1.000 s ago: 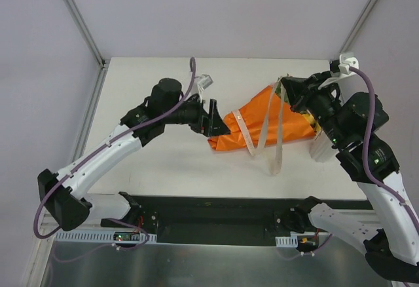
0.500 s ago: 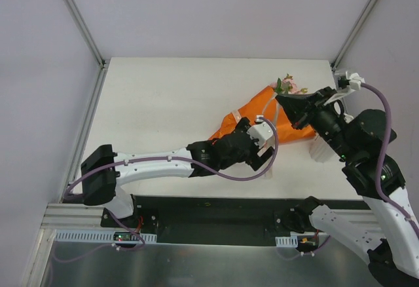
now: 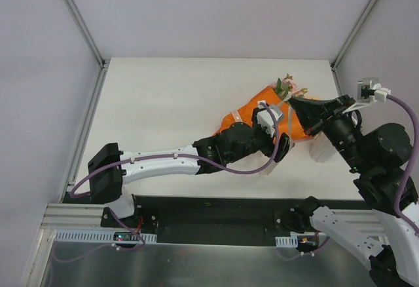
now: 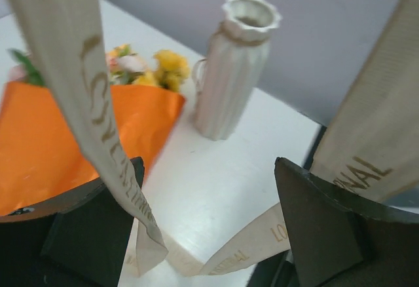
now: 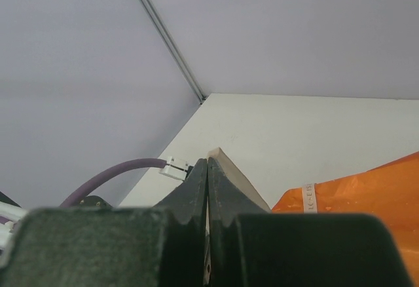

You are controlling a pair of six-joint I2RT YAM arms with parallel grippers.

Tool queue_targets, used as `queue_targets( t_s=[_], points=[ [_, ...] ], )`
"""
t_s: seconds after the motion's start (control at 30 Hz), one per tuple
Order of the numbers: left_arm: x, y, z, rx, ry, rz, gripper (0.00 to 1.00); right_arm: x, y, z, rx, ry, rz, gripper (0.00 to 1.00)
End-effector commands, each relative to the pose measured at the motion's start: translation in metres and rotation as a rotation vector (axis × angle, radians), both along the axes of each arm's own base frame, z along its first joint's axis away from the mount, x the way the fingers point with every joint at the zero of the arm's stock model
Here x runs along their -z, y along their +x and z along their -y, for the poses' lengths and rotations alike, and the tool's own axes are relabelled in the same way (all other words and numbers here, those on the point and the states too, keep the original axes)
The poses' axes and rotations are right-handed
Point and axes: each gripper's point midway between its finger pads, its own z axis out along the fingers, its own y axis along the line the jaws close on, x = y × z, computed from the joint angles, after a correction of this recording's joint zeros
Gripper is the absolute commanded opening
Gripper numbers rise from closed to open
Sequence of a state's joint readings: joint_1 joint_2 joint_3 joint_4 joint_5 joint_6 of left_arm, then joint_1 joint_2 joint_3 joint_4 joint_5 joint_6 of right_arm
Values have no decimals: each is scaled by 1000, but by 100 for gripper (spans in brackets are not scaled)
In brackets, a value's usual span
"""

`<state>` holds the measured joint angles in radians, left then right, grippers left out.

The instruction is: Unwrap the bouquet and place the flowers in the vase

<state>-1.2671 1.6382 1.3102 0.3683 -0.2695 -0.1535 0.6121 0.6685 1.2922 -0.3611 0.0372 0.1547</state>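
Two robot arms work at the bouquet (image 3: 252,111), which lies on its side toward the right of the white surface (image 3: 163,97). Its orange paper (image 4: 59,136) is not yet opened, and the yellow and pink flowers (image 4: 147,67) poke from the wide end, close to the small white vase (image 4: 232,71) standing upright beside them. The right hand (image 5: 207,166) is clenched, and what looks like the cream ribbon (image 4: 98,116) is pinched at its tips, though its wrist view shows only a sliver. The left hand (image 4: 206,234) is held level well above the table, jaws spread wide and grasping nothing. Two ribbon strands run up past them and a loose loop lies on the surface below. The step in hand appears to be undoing the ribbon. Next it must be drawn clear of the paper, then the sheet opened to free the stems. From above, the left arm covers the bouquet's narrow end and the right arm hides most of the vase. Any knot is out of sight.
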Motion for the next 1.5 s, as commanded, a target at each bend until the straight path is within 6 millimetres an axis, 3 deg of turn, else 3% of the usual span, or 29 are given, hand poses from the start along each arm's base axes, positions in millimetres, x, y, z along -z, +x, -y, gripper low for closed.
queue_targets(
  t_s=[0.0,0.17,0.3,0.57,0.7,0.83,1.07,1.17,1.3,1.33,1.37,1.4,1.43,1.47],
  points=[
    [-24,-38,18,337,-172,-61,80,-24,-10,12,20,26,58,0],
    [-21,-60,14,495,-151,-63,80,-32,-15,23,55,13,72,1],
    [-10,-58,5,497,-117,-91,75,-32,-9,20,56,-20,58,0],
    [-29,-46,-25,593,-150,-212,85,-26,-5,20,70,-66,57,0],
    [-32,-56,-36,678,-176,-232,87,-21,-4,21,75,-72,48,0],
    [-33,-52,-30,668,-176,-228,88,-18,-2,15,56,-64,30,0],
    [-16,-39,7,569,-135,-209,87,-23,-3,7,19,-4,17,0],
    [-6,-18,13,455,-107,-230,80,-22,-4,7,18,10,10,0],
    [-13,5,5,321,-84,-178,35,-15,-3,14,52,19,5,2],
    [-25,9,-4,280,-90,-152,13,-15,-4,16,60,17,10,8],
    [-22,16,-14,235,-58,-132,1,-11,-4,23,89,-10,15,16],
    [-23,23,-24,180,-36,-116,0,-8,-3,27,109,-29,13,38],
    [-42,35,-44,84,-44,-76,0,-3,-2,32,134,-49,10,51],
    [-36,46,-65,5,25,-64,0,3,0,43,190,-70,-4,61]
  ],
)
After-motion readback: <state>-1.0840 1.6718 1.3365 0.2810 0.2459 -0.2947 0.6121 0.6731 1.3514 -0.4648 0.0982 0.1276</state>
